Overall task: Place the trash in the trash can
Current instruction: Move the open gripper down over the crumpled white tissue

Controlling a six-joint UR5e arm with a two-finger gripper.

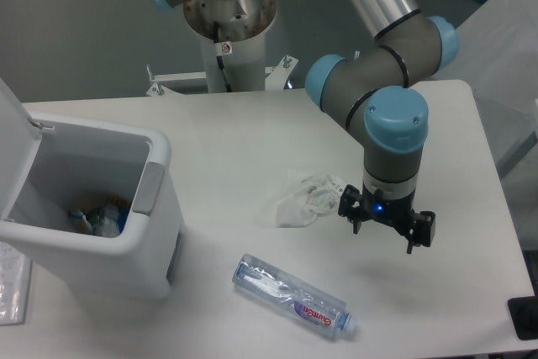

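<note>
Now fingers (pixel 357 226) spread wide, empty, beside wrapper (pixel 303 197).

Open-fingered gripper (pixel 385 229) just beside crumpled wrapper (pixel 301 199), bottle (pixel 292 296) nearby

Hidden and cut-off parts

We see the trash can (pixel 126 208) cut off at the left edge (lid (pixel 13 149) included); its contents are too small to identify, and the gripper (pixel 387 226) fingertips are too dark to separate.
</note>
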